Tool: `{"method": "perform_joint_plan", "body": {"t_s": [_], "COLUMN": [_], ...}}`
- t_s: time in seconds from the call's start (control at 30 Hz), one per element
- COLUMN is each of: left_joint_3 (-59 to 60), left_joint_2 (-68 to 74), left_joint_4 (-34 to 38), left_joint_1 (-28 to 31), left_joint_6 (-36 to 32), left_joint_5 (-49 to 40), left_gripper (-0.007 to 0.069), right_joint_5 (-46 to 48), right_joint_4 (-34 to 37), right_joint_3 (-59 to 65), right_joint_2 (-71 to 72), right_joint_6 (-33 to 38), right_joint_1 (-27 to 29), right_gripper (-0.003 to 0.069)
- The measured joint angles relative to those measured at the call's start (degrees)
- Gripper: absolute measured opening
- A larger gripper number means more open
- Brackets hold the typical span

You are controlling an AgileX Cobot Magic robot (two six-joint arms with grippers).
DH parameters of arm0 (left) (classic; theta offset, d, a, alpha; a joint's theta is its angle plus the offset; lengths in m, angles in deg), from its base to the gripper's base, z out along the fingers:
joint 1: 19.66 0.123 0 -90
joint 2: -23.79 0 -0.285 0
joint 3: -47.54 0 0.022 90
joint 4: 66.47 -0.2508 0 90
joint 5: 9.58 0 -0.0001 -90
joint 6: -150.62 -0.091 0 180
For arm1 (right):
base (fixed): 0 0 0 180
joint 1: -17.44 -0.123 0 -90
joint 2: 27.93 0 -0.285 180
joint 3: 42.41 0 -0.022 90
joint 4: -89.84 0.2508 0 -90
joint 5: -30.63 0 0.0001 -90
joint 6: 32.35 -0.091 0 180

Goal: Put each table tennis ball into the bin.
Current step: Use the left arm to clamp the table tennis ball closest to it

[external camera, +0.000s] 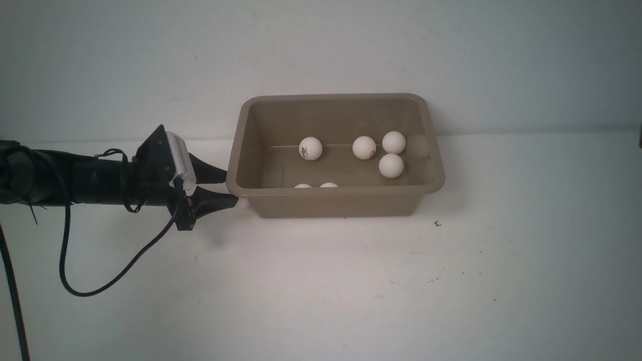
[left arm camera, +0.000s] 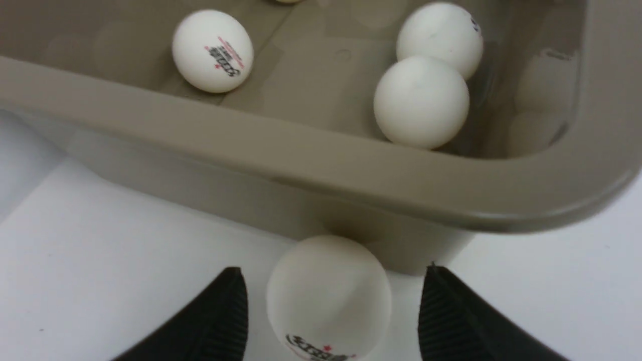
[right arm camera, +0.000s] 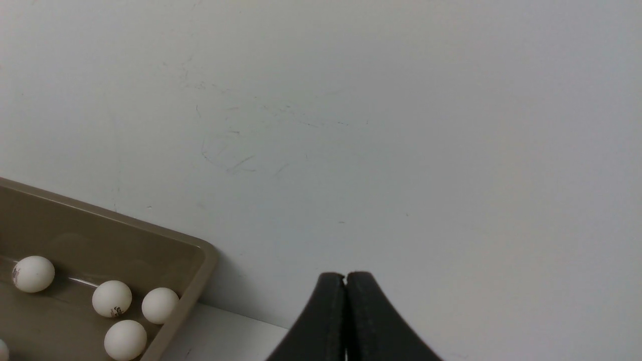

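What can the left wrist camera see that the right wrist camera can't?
Only the left wrist view shows a ball on the table outside the bin, between the left gripper's open jaws. Only the right wrist view shows the right gripper, jaws shut and empty, facing bare wall. Both show the bin with balls inside.

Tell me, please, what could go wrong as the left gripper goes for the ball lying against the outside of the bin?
1. The last ball sits on the table right by the bin wall, between the open fingers of the left gripper; an off-centre close could squirt it away.
2. The fingertips are close under the bin's rim, so lifting straight up may catch it and shift the bin.
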Motion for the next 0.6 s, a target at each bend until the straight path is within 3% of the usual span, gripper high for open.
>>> {"method": "perform_joint_plan", "body": {"t_s": [0.6], "left_joint_3": [-4.79], "left_joint_2": [4.59], "left_joint_4": [0.86], "left_joint_1": [-4.19], "left_joint_6": [2.21], "left_joint_5": [3.47], "left_gripper": [0.0414], "right_joint_5": [0.00], "right_joint_4": [0.00], "right_joint_3": [0.00], "right_joint_2": [0.00], "right_joint_6": [-0.99], "right_joint_1": [0.00], "right_gripper": [-0.0017]}}
